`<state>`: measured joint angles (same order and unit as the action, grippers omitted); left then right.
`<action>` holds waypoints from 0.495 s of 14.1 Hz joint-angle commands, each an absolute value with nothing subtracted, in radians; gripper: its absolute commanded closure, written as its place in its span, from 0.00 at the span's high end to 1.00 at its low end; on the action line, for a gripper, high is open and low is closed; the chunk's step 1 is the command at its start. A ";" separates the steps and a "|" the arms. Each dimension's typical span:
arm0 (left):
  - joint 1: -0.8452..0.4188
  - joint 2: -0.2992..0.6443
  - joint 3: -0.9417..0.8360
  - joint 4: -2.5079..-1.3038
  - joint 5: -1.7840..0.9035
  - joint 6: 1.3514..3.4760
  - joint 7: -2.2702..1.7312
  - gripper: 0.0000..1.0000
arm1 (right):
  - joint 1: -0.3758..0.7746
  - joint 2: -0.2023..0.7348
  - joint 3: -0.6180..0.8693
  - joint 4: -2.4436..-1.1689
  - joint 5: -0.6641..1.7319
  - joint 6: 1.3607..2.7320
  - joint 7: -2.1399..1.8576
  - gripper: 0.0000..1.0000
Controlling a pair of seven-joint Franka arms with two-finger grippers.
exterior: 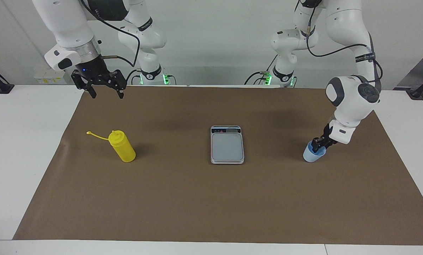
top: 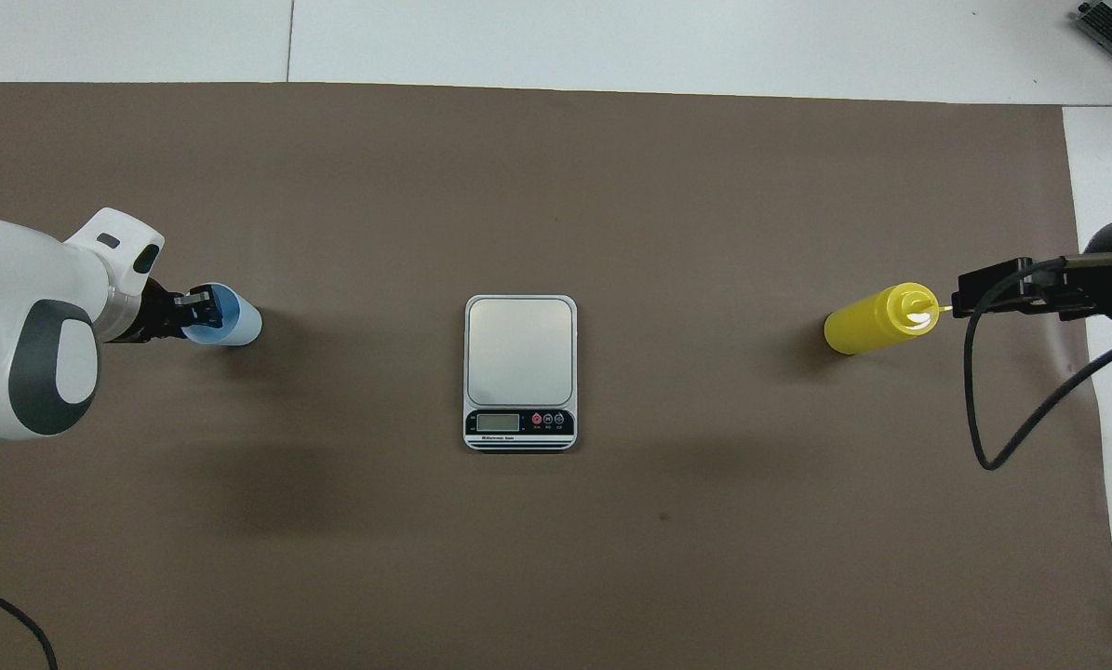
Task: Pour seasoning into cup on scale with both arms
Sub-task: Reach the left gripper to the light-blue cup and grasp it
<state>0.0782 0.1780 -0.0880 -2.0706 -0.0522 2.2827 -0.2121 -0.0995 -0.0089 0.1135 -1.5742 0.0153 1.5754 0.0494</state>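
The light-blue cup point(exterior: 312, 155) point(top: 239, 324) stands on the brown mat toward the left arm's end. My left gripper point(exterior: 319, 143) point(top: 200, 312) is down at its rim, fingers closing on the cup wall, one inside. The silver-grey scale point(exterior: 227, 145) point(top: 519, 349) lies mid-mat with nothing on its plate. The yellow seasoning bottle point(exterior: 123, 147) point(top: 867, 321) stands toward the right arm's end, cap strap sticking out. My right gripper point(exterior: 105, 92) point(top: 993, 284) hangs open, high above the mat near the bottle, holding nothing.
A brown mat point(exterior: 183, 198) covers most of the white table point(exterior: 16, 148). A black cable point(top: 984, 409) loops down from the right arm over the mat's edge. Bare mat lies between the scale and each object.
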 commanded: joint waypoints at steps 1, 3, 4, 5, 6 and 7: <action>0.069 0.176 -0.077 -2.074 -0.061 2.289 -0.172 0.00 | -0.112 -0.035 0.120 -1.606 0.028 1.589 0.058 1.00; 0.074 0.187 -0.077 -2.022 -0.054 2.228 -0.154 0.00 | -0.112 -0.035 0.120 -1.606 0.028 1.589 0.058 1.00; 0.075 0.192 -0.077 -1.990 -0.052 2.200 -0.135 0.00 | -0.112 -0.035 0.120 -1.606 0.028 1.589 0.058 1.00; 0.074 0.195 -0.077 -1.965 -0.054 2.185 -0.133 0.00 | -0.110 -0.035 0.120 -1.606 0.028 1.589 0.058 1.00; 0.071 0.195 -0.077 -1.941 -0.054 2.172 -0.133 0.00 | -0.110 -0.034 0.120 -1.606 0.028 1.589 0.058 1.00; 0.066 0.190 -0.077 -1.907 -0.052 2.142 -0.133 0.00 | -0.112 -0.035 0.120 -1.606 0.028 1.589 0.058 1.00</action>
<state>0.0782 0.1786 -0.0850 -1.9867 -0.0521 2.2119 -0.1532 -0.0995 -0.0090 0.1135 -1.5742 0.0153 1.5754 0.0494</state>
